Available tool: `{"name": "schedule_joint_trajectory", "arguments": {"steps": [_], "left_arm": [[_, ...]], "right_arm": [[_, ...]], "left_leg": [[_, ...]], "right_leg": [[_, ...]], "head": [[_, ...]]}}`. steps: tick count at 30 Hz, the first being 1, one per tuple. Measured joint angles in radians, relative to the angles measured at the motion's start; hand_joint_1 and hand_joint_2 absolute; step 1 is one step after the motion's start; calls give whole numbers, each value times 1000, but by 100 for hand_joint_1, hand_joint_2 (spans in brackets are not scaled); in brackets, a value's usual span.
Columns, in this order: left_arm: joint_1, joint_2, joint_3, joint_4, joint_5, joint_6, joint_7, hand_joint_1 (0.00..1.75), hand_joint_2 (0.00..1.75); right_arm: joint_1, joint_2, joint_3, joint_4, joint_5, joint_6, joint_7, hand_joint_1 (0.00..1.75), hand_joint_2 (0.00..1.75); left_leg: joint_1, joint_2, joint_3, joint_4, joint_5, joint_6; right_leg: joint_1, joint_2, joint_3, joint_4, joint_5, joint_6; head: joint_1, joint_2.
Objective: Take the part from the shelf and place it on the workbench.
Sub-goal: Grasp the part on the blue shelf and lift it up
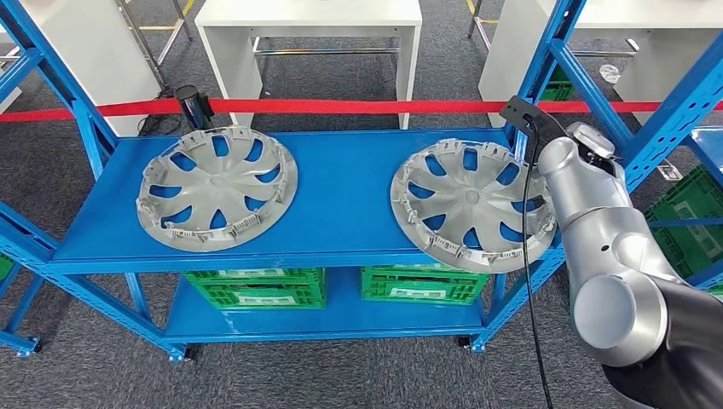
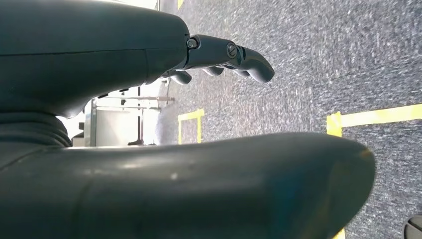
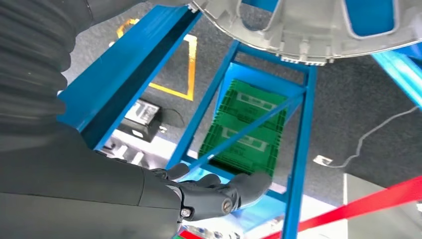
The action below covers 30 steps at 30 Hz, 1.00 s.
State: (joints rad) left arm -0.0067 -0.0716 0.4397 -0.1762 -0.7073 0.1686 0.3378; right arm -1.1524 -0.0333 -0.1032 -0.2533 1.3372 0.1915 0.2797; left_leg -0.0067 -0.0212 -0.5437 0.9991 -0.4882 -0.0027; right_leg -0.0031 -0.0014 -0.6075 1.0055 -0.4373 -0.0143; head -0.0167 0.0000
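Observation:
Two grey hubcaps lie on the blue shelf (image 1: 341, 187). The left hubcap (image 1: 217, 187) rests flat near the shelf's left end. The right hubcap (image 1: 473, 204) sits at the right end, its front rim hanging over the shelf's front edge. My right arm (image 1: 588, 213) reaches up beside that hubcap's right rim. In the right wrist view my right hand (image 3: 214, 196) has its fingers stretched out with nothing in them. My left hand (image 2: 229, 55) hangs over grey carpet, fingers loosely extended and holding nothing.
Green crates (image 1: 256, 285) stand on the lower shelf, and another green crate (image 1: 691, 221) sits on the rack to the right. A blue upright (image 1: 554, 51) rises just behind my right wrist. A red barrier tape (image 1: 341, 106) and white tables (image 1: 311, 34) lie beyond.

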Motion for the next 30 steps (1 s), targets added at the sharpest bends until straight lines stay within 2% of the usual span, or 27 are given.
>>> {"name": "schedule_joint_trajectory", "arguments": {"steps": [7,12,19,23,25,28,29,30], "left_arm": [[1,-8,27,0,19,8,-50,0,0],[2,-15,42,-3,0,48,-103,0,0],[2,-11,42,-5,-36,79,-122,0,0],[2,-5,42,-5,-53,87,-121,0,0],[1,-5,41,-5,-60,84,-120,0,0],[1,-3,41,-5,-69,76,-117,0,0],[1,-3,41,-5,-71,74,-115,0,0],[1,-3,40,-5,-72,71,-114,0,0]], "right_arm": [[-39,17,13,-2,17,3,-22,0,175],[-60,32,15,-2,17,4,-43,0,175],[-53,52,14,-2,17,7,-69,0,175],[-45,58,14,-2,14,7,-72,0,175],[-44,58,14,-2,12,6,-76,0,175],[-32,56,14,-2,8,2,-82,0,175],[-24,54,14,-1,5,2,-82,0,175],[-18,53,14,-1,4,1,-83,0,175]], "left_leg": [[0,-2,-2,0,0,1],[0,-1,-2,0,0,1],[-5,0,-4,6,-2,4],[-3,4,-2,2,6,16],[3,9,1,-10,15,26],[5,15,-3,-12,20,33],[6,15,-5,-10,20,33],[6,15,-7,-6,20,31]], "right_leg": [[-1,-2,-1,0,0,0],[-1,-1,-1,0,0,0],[-6,0,-1,-2,3,6],[-8,1,-1,-2,6,16],[-6,3,-19,38,-24,20],[-8,3,-105,225,-119,26],[-9,3,-126,273,-132,27],[-10,3,-131,286,-125,28]], "head": [[0,0],[0,0],[0,0],[0,0],[2,0],[3,0],[3,0],[3,0]]}}
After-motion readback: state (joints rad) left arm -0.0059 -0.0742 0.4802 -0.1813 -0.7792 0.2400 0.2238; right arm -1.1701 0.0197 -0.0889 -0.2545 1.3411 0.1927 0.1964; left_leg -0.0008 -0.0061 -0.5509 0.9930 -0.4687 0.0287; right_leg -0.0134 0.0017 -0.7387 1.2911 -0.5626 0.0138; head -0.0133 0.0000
